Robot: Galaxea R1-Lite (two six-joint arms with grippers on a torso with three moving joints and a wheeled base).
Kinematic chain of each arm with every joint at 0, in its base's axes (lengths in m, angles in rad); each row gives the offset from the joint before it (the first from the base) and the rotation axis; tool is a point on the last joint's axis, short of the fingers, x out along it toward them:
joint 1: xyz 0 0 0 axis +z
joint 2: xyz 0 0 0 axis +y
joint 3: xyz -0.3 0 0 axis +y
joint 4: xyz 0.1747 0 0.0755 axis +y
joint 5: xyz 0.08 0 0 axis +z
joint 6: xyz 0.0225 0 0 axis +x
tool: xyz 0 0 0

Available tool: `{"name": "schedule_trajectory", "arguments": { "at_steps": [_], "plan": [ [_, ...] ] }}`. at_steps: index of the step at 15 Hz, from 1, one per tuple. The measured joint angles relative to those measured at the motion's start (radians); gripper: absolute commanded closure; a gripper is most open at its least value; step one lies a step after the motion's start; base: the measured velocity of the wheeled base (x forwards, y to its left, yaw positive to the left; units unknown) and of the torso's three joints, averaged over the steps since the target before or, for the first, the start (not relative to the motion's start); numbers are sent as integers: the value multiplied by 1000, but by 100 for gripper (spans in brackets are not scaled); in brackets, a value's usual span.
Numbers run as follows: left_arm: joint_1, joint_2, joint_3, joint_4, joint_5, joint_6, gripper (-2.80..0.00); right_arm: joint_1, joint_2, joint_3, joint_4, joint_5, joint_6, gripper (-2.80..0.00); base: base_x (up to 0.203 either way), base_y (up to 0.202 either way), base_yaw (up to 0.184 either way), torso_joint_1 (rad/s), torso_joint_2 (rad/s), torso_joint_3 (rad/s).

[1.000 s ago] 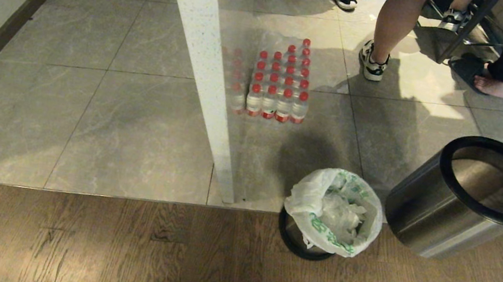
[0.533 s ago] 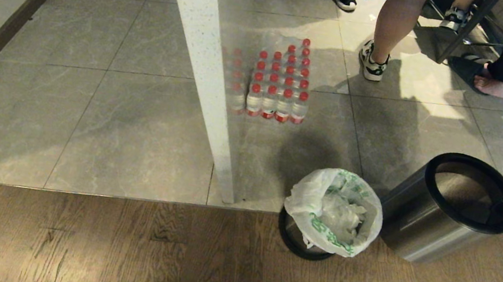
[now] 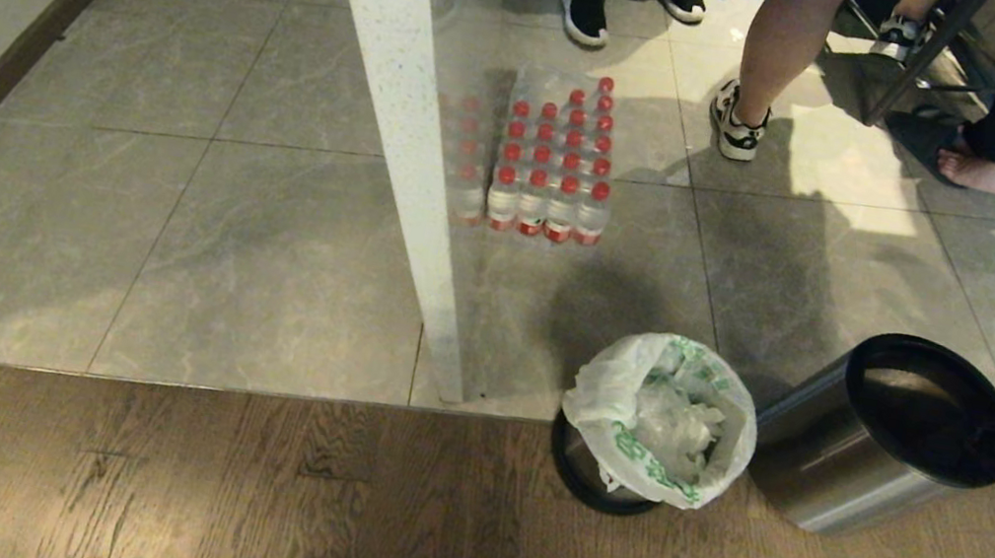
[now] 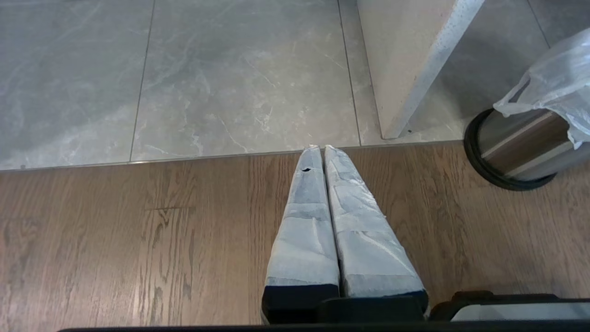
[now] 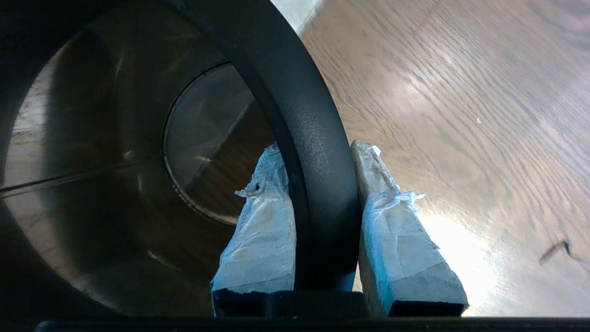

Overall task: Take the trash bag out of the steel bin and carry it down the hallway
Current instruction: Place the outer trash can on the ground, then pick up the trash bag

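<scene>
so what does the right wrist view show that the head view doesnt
Only the right wrist view: the right pincer closed across the black rim, one taped finger inside and one outside, plus the bare bottom inside.
Only the head view: the trash bag sitting in a second bin, a pack of water bottles, a white post and people's legs.
Both: the empty steel bin, tilted, and the wooden floor.
</scene>
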Motion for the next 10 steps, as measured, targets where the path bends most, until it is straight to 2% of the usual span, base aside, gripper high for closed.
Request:
{"name": "schedule_trajectory", "arguments": {
  "at_steps": [1, 5, 9, 10],
  "plan": [
    [0, 0, 0, 1, 0, 0, 0, 0, 14, -4, -10, 0, 1, -280, 0, 0, 0, 0, 0, 0],
    [0, 0, 0, 1, 0, 0, 0, -10, 19, 6, -26, -3, 0, -280, 0, 0, 0, 0, 0, 0],
    [0, 0, 0, 1, 0, -1, 0, -28, -91, 104, -27, 10, -39, -280, 0, 0, 0, 0, 0, 0],
    [0, 0, 0, 1, 0, 0, 0, -33, -145, 137, -25, 17, -47, 0, 0, 0, 0, 0, 0, 0]
  ]
}}
